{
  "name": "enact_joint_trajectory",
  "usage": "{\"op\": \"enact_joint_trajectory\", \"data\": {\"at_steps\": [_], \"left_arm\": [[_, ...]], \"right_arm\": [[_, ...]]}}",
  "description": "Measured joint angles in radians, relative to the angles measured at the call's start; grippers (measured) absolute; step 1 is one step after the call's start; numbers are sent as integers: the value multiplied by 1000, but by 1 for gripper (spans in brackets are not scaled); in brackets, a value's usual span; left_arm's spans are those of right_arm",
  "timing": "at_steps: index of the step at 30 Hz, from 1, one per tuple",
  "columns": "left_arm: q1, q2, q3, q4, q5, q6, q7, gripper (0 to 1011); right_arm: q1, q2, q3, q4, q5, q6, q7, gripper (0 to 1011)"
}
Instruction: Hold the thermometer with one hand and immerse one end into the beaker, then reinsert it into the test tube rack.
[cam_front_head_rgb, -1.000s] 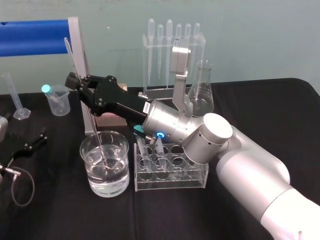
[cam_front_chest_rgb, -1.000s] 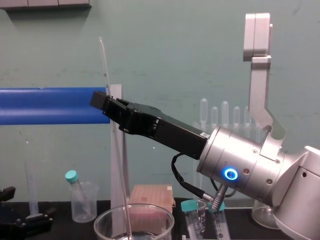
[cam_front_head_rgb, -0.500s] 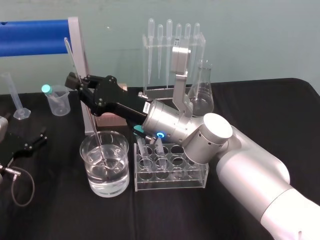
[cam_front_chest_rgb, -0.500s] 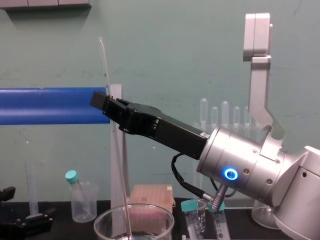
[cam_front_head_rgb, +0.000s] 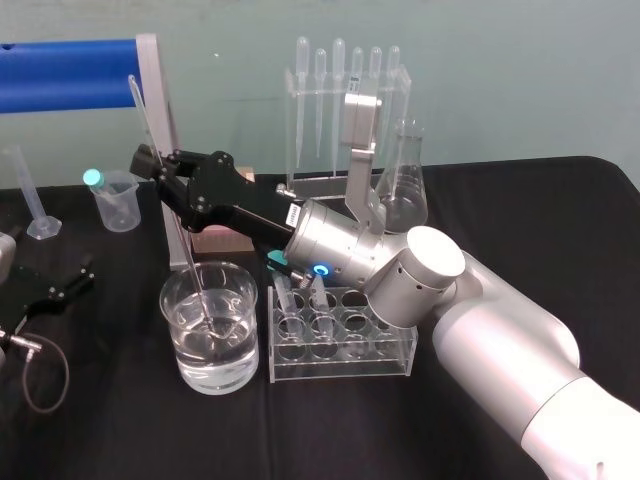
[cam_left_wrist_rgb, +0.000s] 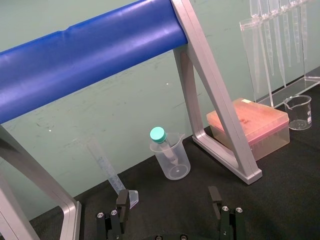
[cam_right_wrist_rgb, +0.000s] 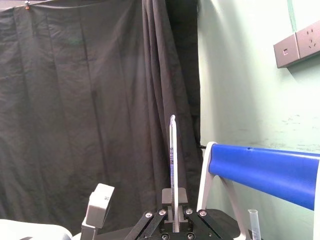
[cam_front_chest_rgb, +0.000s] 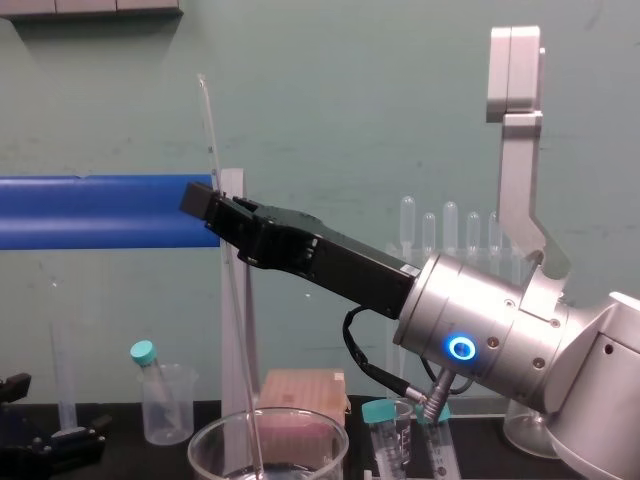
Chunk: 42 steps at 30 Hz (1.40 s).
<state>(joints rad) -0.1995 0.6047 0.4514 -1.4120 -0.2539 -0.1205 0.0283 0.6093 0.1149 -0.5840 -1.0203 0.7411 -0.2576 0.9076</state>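
Glass: one thermometer (cam_right_wrist_rgb: 172, 165), tip in one beaker (cam_front_head_rgb: 238, 352), right hand (cam_front_head_rgb: 150, 161) tight around it; left hand (cam_left_wrist_rgb: 167, 199) open.

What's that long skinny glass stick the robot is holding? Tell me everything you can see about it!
It is the thermometer, a very long, pencil-thin rod of clear, whitish glass with tiny dark marks along it and a rounded top. The robot's right hand pinches it partway up, so it stands tilted, its top leaning toward the robot's left. Its lower end dips into the water in the big glass beaker. Whether it touches the glass I cannot tell.
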Motion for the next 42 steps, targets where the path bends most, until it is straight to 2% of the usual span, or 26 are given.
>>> {"op": "enact_joint_trajectory", "data": {"at_steps": [34, 42], "left_arm": [[0, 0, 0, 0, 0, 0, 0, 1008], [0, 0, 0, 0, 0, 0, 0, 1008]], "right_arm": [[0, 0, 4, -2, 3, -5, 9, 52], [-15, 16, 31, -72, 24, -32, 15, 52]]}}
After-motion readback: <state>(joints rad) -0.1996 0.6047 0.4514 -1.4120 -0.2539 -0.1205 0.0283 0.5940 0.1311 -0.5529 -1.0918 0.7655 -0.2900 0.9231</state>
